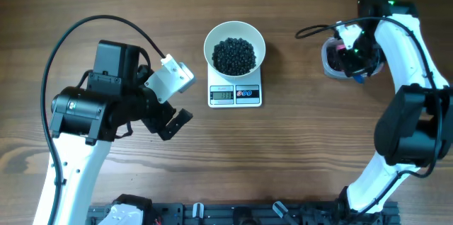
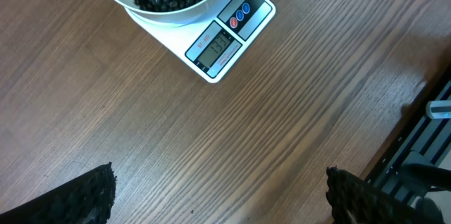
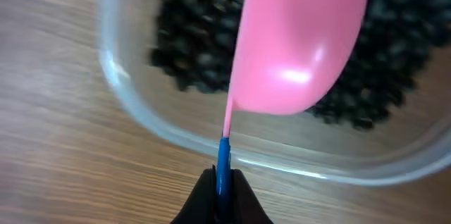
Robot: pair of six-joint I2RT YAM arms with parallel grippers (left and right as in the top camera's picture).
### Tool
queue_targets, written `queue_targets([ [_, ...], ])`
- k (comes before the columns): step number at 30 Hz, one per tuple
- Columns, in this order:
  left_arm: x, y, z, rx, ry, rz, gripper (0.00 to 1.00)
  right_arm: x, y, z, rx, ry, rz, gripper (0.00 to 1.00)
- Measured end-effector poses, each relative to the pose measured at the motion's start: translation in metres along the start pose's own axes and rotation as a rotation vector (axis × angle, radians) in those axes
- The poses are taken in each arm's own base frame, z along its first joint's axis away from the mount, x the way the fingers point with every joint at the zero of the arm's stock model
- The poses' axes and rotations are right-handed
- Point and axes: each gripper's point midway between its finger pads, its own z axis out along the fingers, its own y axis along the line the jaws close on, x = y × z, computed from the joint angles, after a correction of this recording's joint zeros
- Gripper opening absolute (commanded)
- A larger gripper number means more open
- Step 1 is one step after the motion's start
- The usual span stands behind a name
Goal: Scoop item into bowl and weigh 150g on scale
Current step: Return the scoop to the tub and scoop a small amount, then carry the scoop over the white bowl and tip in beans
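Overhead camera straight down on my whole table (image 1: 297,147), my left wrist camera angled down nearby, sharing scale (image 2: 227,39) and bowl (image 2: 165,16) with overhead, my right wrist camera close above the tub (image 3: 123,90), blurred.

The bowl (image 1: 210,44) sits on the far part of the scale (image 1: 235,95), mid-table (image 1: 297,154), with beads (image 1: 234,55) in it. The tub (image 3: 116,76) stands well right, holding more beads. The scoop (image 3: 299,41) hangs above them, its handle in the right gripper (image 3: 223,185). The left gripper (image 1: 175,123) hangs left of the scale, apart
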Motion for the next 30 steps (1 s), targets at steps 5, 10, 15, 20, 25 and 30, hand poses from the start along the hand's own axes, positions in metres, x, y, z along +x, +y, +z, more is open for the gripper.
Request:
queue_targets([
  [5, 0.0, 0.0, 0.0, 0.001, 0.0, 0.0, 1.0, 0.0, 0.017, -0.001, -0.091, -0.009, -0.009, 0.04],
  [10, 0.0, 0.0, 0.0, 0.0, 0.0, 0.0, 1.0, -0.002, 0.018, -0.006, -0.289, -0.103, 0.087, 0.04],
  [15, 0.0, 0.0, 0.0, 0.0, 0.0, 0.0, 1.0, 0.0, 0.004, -0.011, -0.407, -0.176, 0.184, 0.04],
  [20, 0.0, 0.0, 0.0, 0.0, 0.0, 0.0, 1.0, 0.014, -0.029, -0.016, -0.507, -0.262, 0.324, 0.04],
  [25, 0.0, 0.0, 0.0, 0.001, 0.0, -0.001, 1.0, 0.032, -0.042, -0.031, -0.664, -0.347, 0.411, 0.04],
  [30, 0.0, 0.0, 0.0, 0.0, 0.0, 0.0, 1.0, 0.043, -0.039, -0.044, -0.772, -0.38, 0.442, 0.04],
])
